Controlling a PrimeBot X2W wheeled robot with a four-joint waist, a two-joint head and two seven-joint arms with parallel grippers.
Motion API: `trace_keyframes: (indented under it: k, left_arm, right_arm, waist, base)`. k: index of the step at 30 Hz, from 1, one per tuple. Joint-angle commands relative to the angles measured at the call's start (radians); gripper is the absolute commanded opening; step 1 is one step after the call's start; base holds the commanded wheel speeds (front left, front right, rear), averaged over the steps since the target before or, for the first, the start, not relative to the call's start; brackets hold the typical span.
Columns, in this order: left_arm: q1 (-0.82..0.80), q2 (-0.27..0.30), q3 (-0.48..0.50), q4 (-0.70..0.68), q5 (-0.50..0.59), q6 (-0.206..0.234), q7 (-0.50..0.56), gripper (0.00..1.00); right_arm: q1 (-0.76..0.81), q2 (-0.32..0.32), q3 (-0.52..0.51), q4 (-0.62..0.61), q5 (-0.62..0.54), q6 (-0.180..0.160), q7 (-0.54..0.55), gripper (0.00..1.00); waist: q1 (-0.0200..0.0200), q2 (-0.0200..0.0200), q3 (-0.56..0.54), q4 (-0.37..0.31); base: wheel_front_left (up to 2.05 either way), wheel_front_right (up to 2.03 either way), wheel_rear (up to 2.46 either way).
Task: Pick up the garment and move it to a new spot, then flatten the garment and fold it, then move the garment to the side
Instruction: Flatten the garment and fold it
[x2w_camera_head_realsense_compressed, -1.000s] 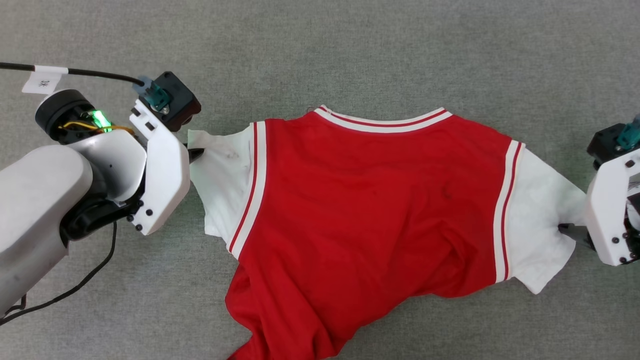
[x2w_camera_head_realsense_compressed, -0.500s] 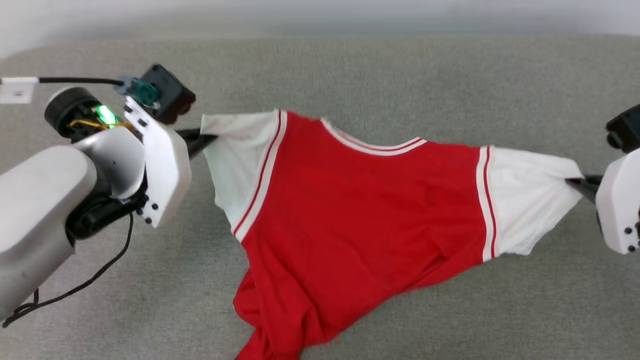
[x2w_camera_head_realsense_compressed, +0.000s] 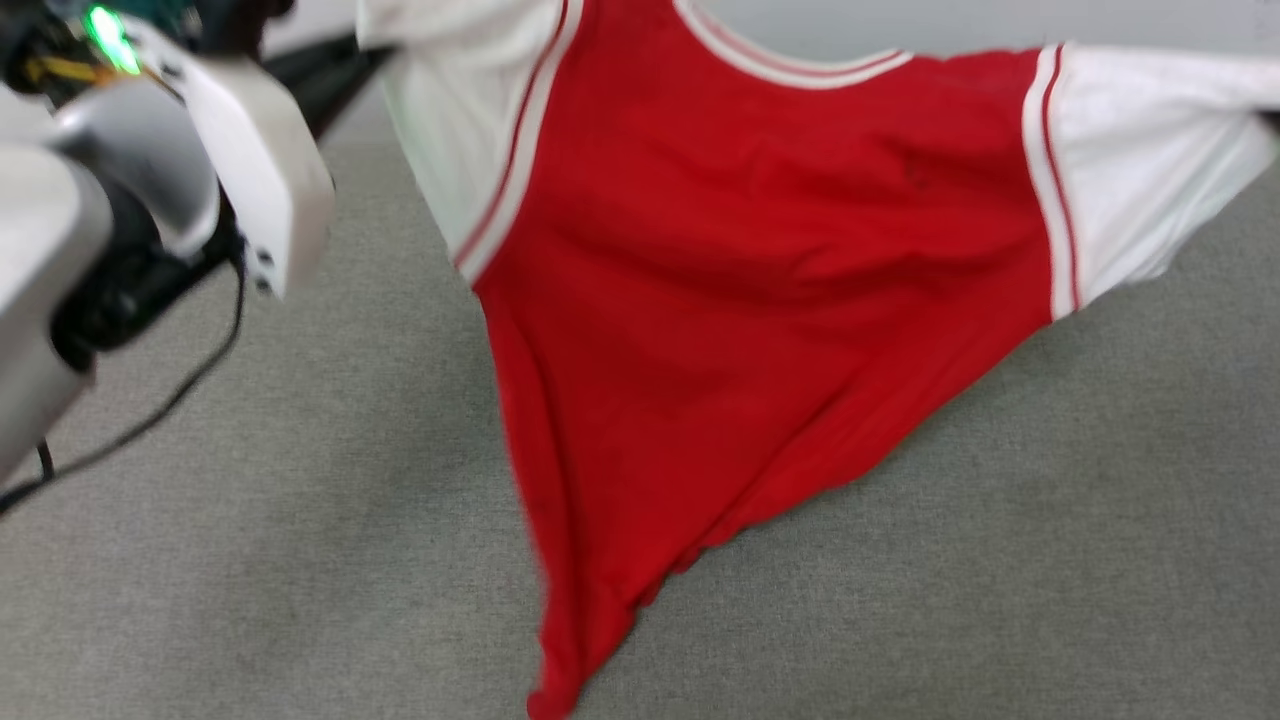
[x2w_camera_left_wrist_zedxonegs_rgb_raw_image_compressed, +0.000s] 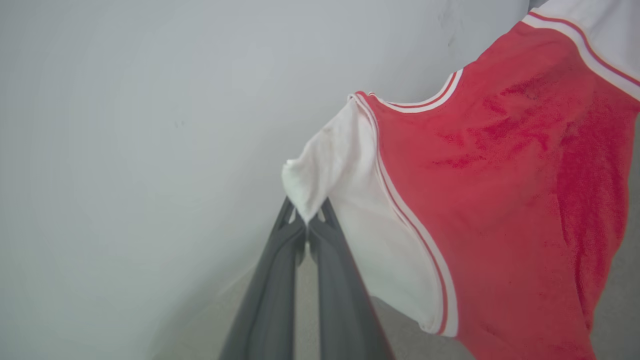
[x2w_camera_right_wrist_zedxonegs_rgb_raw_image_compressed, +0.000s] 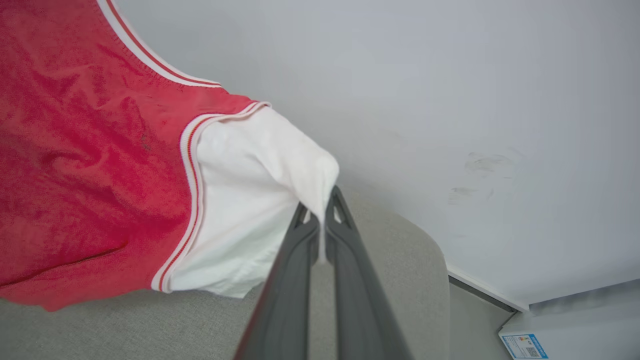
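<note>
Red T-shirt (x2w_camera_head_realsense_compressed: 760, 250) hangs stretched widthwise between two clenched claws, left claw (x2w_camera_left_wrist_zedxonegs_rgb_raw_image_compressed: 306, 222) pinching one white sleeve, right claw (x2w_camera_right_wrist_zedxonegs_rgb_raw_image_compressed: 322, 220) the other, hem drooping

Head cam: mounted high, pitched forward and down over the grey surface (x2w_camera_head_realsense_compressed: 300, 560). The garment (x2w_camera_head_realsense_compressed: 760, 260) spans the far half of frame and the left arm (x2w_camera_head_realsense_compressed: 150, 180) sits very near at the left. The frame is smeared, so the tilt is probably steep but hard to pin down.
Left wrist cam: sights along the left gripper (x2w_camera_left_wrist_zedxonegs_rgb_raw_image_compressed: 306, 220) at close range, facing far and right toward the pale wall (x2w_camera_left_wrist_zedxonegs_rgb_raw_image_compressed: 125, 125).
Right wrist cam: mirrored along the right gripper (x2w_camera_right_wrist_zedxonegs_rgb_raw_image_compressed: 322, 212), facing far and left, with the surface edge low in frame.
Overlap: head and left wrist share the left sleeve (x2w_camera_head_realsense_compressed: 450, 110), head and right wrist the right sleeve (x2w_camera_right_wrist_zedxonegs_rgb_raw_image_compressed: 245, 200). Both wrist cams share the collar (x2w_camera_left_wrist_zedxonegs_rgb_raw_image_compressed: 425, 102) and the wall.
</note>
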Motion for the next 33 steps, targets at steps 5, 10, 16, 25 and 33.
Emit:
trace_keyframes:
  k: [5, 10, 16, 25, 33]
  left_arm:
    - [-0.138, -0.068, 0.042, 0.079, 0.046, 0.007, -0.025, 0.0]
    - [-0.279, -0.132, 0.077, 0.189, 0.093, -0.004, -0.061, 0.0]
    - [-0.432, -0.186, 0.116, 0.321, 0.133, -0.01, -0.103, 0.0]
    - [-0.666, -0.261, 0.172, 0.506, 0.163, -0.033, -0.2, 0.0]
    - [-0.682, -0.302, 0.151, 0.636, 0.153, -0.058, -0.266, 0.0]
  right_arm:
    - [-0.185, 0.062, -0.027, 0.033, -0.124, -0.001, 0.008, 0.0]
    - [-0.399, 0.143, -0.034, 0.115, -0.232, -0.001, -0.007, 0.0]
    - [-0.627, 0.208, -0.034, 0.216, -0.341, -0.001, -0.055, 0.0]
    - [-0.953, 0.279, -0.011, 0.388, -0.488, -0.001, -0.159, 0.0]
    - [-0.985, 0.349, 0.019, 0.546, -0.507, -0.001, -0.24, 0.0]
  waist:
    - [0.0001, -0.0001, 0.075, -0.008]
    - [0.0001, -0.0001, 0.164, -0.014]
    - [0.0001, -0.0001, 0.255, -0.02]
    - [0.0001, -0.0001, 0.35, -0.017]
    - [0.0001, -0.0001, 0.375, -0.011]
  base:
    - [0.0, 0.0, 0.0]
    - [0.0, 0.0, 0.0]
    - [0.0, 0.0, 0.0]
    - [0.0, 0.0, 0.0]
    - [0.0, 0.0, 0.0]
